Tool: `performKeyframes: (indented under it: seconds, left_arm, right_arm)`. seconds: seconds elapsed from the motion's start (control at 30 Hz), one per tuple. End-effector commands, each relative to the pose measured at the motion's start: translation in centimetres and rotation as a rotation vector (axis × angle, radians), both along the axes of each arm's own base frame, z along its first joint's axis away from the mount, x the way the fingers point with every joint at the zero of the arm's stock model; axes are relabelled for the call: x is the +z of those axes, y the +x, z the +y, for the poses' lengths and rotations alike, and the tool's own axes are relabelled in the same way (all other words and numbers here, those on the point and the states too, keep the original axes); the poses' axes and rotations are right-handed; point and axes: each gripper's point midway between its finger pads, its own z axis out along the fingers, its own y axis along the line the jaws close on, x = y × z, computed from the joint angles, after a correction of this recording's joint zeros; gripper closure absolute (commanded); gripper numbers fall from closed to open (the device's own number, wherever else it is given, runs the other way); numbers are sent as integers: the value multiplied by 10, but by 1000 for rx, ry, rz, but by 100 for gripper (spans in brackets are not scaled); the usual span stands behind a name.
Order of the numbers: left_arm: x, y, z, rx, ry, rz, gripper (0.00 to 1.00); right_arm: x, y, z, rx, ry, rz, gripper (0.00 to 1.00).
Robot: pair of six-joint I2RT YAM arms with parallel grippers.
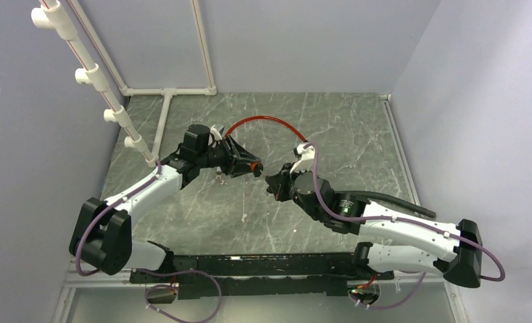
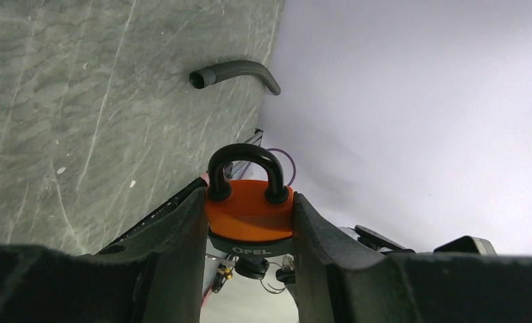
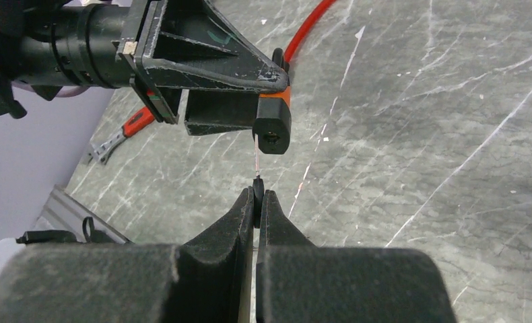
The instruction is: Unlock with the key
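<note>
Above the worktop's (image 1: 330, 128) middle, the left claw (image 1: 253, 168) grips an orange OPEL padlock (image 2: 250, 214) (shackle shut), while the right claw (image 3: 258, 195) is clenched on a small key (image 3: 257, 183), its blade tip reaching the padlock's underside.

Most of the key (image 3: 257, 183) head — buried in the right end effector (image 3: 257, 198) — blade hair-thin

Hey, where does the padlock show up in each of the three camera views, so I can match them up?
Top external: the padlock is mid-picture, at the tip of the left tool.
Left wrist: the padlock is bottom centre, clamped in that tool.
Right wrist: the padlock is upper centre, its keyhole end facing the camera, just above the key.
Shared landmark: the left tool gripping it, visible in all three views.
</note>
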Motion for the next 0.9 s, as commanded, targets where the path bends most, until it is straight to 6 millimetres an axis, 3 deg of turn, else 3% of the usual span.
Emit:
performKeyframes:
  seconds: [0.0, 0.37, 0.87]
  left_arm:
    - [36, 8, -2, 1, -39, -120, 100]
    - [33, 8, -2, 3, -38, -115, 100]
    - [31, 8, -1, 5, -29, -114, 100]
  right_arm:
    - [20, 6, 3, -40, 50, -11, 100]
    - [8, 11, 10, -55, 21, 7, 100]
    - [6, 19, 13, -82, -8, -13, 100]
